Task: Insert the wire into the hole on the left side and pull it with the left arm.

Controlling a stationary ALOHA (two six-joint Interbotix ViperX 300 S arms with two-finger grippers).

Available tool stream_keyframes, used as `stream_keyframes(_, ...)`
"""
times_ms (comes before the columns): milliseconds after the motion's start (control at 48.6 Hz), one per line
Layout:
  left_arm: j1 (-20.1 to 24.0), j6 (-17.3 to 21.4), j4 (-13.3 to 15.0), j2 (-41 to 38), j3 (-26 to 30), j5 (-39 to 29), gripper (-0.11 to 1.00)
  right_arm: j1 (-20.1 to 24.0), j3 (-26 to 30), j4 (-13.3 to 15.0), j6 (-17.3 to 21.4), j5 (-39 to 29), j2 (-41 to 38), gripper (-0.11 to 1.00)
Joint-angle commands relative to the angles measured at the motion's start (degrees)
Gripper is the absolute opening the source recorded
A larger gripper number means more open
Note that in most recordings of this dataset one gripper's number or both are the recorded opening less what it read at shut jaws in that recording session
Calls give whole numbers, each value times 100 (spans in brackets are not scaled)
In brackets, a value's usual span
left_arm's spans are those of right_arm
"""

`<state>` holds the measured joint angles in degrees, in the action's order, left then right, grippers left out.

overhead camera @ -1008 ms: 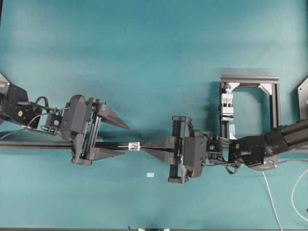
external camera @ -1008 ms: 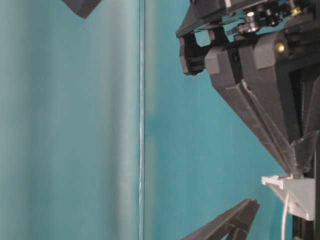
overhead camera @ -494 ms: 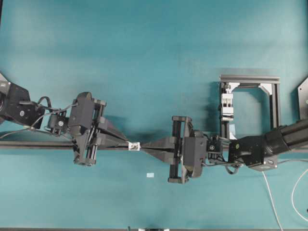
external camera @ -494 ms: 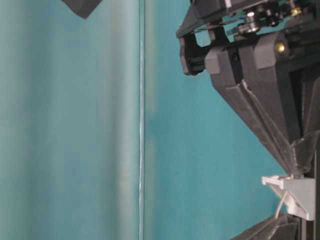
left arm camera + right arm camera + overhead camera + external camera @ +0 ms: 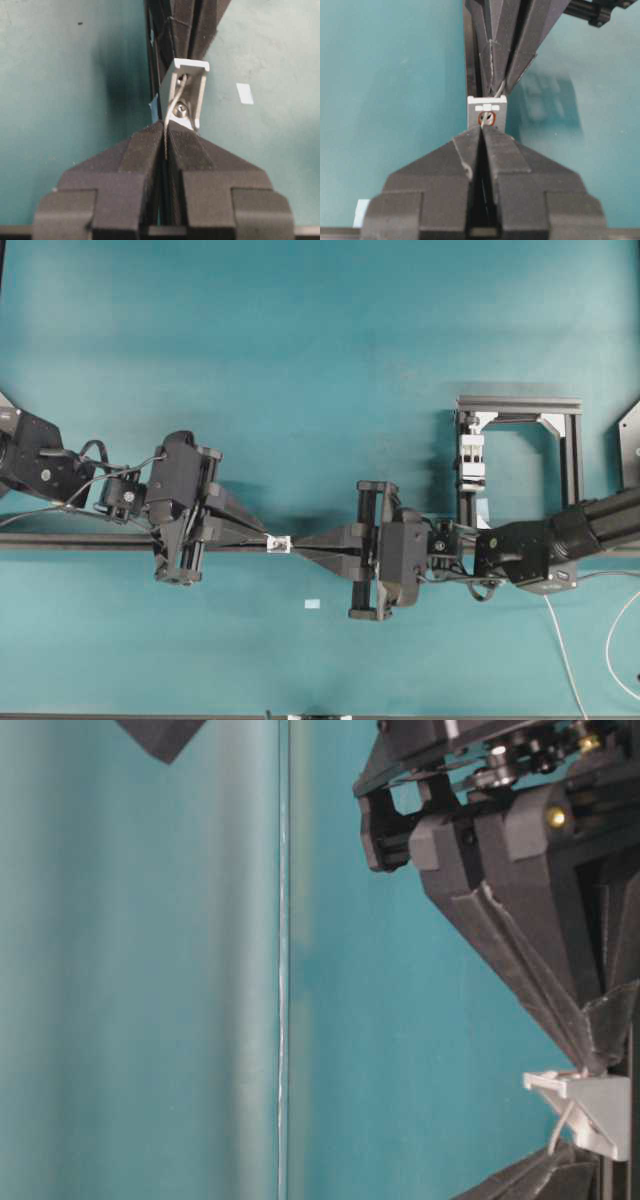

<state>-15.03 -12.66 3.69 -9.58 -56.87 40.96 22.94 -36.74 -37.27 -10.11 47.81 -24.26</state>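
The tiny white block (image 5: 279,543) sits on the black rail, its hole (image 5: 487,118) ringed in red. The thin wire (image 5: 172,102) passes through the hole and comes out on the left side. My left gripper (image 5: 264,538) is just left of the block. In the left wrist view it (image 5: 165,132) is shut on the wire's end. My right gripper (image 5: 297,543) touches the block from the right, shut (image 5: 482,128) on the wire at the hole's mouth. At table level the wire (image 5: 558,1125) bends from the block (image 5: 590,1105) down to the left gripper's fingers (image 5: 545,1178).
The black rail (image 5: 60,540) runs leftwards under the left arm. A taller white clamp in a black frame (image 5: 520,455) stands at the right. A pale tape scrap (image 5: 313,603) lies in front of the block. A loose whitish cable (image 5: 562,650) trails at the lower right.
The left gripper, open a second ago, has closed on the wire end beside the block and stayed shut since. The right gripper has kept its place.
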Motion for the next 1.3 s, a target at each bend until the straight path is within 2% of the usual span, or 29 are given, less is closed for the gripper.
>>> stream_keyframes(0,-9,-9,-9,88,70,9,-10,-62,-9,-9,9,-185,185,1)
stream_keyframes(103,-9,-9,-9,88,70,0,-10,-70,0,-9,9,-237,220,1)
stream_keyframes(165,-9,-9,-18,88,70,0,-10,-62,9,-9,9,-237,220,9)
stream_keyframes(288,-35,-9,-18,105,70,-9,-10,-62,18,-9,-9,-229,229,39)
stream_keyframes(391,-53,-9,-9,149,62,-53,-10,-62,0,-9,-9,-237,264,68)
stream_keyframes(473,-62,-9,-18,229,35,-158,-10,-62,-26,-9,-18,-229,316,87)
stream_keyframes(1070,-334,-26,-18,1582,-606,-1213,-10,-62,-105,0,-35,-237,387,88)
stream_keyframes(1275,-343,-246,-18,1890,-809,-1767,-10,-62,-105,0,-35,-246,387,88)
